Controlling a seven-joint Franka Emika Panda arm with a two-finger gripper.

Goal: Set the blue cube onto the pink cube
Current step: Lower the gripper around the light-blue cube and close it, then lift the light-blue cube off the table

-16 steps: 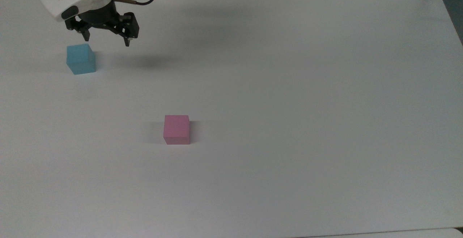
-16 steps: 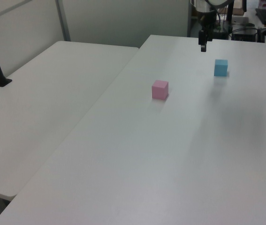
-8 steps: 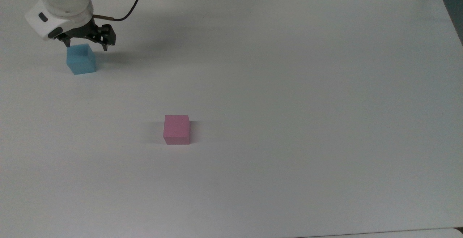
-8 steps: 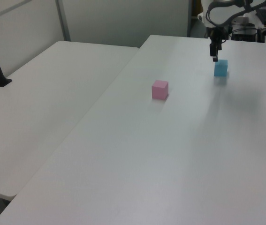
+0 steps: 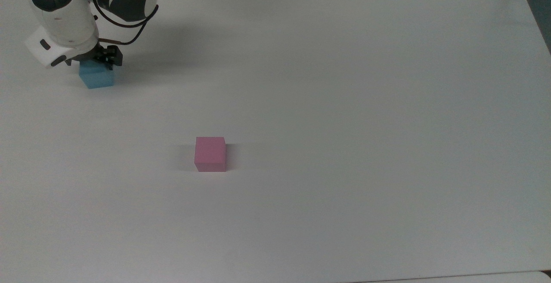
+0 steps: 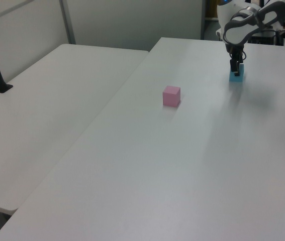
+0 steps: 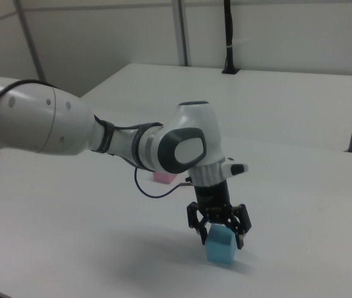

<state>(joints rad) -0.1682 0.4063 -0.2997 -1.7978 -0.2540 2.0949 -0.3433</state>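
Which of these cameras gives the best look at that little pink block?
The top view: the pink cube sits unobstructed in the open on the white table. The left view also shows it whole, just smaller. In the right view only a sliver peeks out behind the robot arm.

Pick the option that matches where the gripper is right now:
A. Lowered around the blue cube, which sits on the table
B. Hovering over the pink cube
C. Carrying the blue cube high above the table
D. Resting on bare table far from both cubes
A: in the right view the open gripper straddles the top of the blue cube, which rests on the table, apart from the pink cube.
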